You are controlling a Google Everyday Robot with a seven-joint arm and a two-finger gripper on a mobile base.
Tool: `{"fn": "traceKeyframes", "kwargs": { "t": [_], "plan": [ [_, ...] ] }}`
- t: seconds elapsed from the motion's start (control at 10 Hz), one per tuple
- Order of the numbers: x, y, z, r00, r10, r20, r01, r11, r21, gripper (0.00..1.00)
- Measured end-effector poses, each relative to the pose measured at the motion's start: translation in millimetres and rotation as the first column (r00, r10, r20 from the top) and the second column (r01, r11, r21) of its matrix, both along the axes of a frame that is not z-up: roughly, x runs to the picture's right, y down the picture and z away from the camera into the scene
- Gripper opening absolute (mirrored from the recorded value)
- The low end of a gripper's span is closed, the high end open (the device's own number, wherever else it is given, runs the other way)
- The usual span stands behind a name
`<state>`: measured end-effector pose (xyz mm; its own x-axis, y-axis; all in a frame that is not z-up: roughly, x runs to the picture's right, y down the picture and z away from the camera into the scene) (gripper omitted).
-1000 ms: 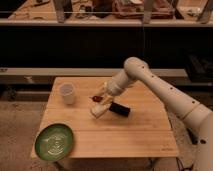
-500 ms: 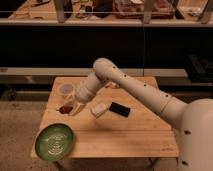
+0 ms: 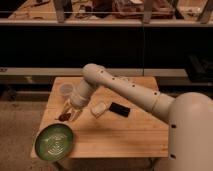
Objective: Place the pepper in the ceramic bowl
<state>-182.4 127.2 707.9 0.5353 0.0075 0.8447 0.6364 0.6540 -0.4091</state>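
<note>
The green ceramic bowl (image 3: pixel 54 142) with a pale line pattern sits at the front left corner of the wooden table (image 3: pixel 120 135). My gripper (image 3: pixel 68 112) hangs over the table's left side, just above and behind the bowl, and is shut on the small red pepper (image 3: pixel 64 116), which shows dark red between its fingers. The white arm reaches in from the right, bent at a joint near the table's back middle.
A small white cup (image 3: pixel 66 90) stands at the back left, partly behind the arm. A pale block (image 3: pixel 98 108) and a flat black rectangular block (image 3: pixel 119 109) lie mid-table. A dark shelf unit stands behind the table.
My gripper has carried the pepper from the middle of the table to the left and forward, and now hangs close to the green bowl.
</note>
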Motion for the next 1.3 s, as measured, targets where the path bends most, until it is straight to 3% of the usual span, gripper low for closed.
{"fn": "traceKeyframes", "kwargs": {
  "t": [0.4, 0.9, 1.3],
  "plan": [
    [-13.5, 10.6, -5.9, 0.999, -0.043, 0.001, 0.043, 0.9990, 0.011, 0.33],
    [-38.5, 21.5, -52.8, 0.991, -0.069, 0.117, 0.075, 0.9960, -0.048, 0.33],
    [-53.8, 29.4, -53.1, 0.985, -0.098, 0.143, 0.104, 0.9938, -0.038, 0.33]
  ]
}}
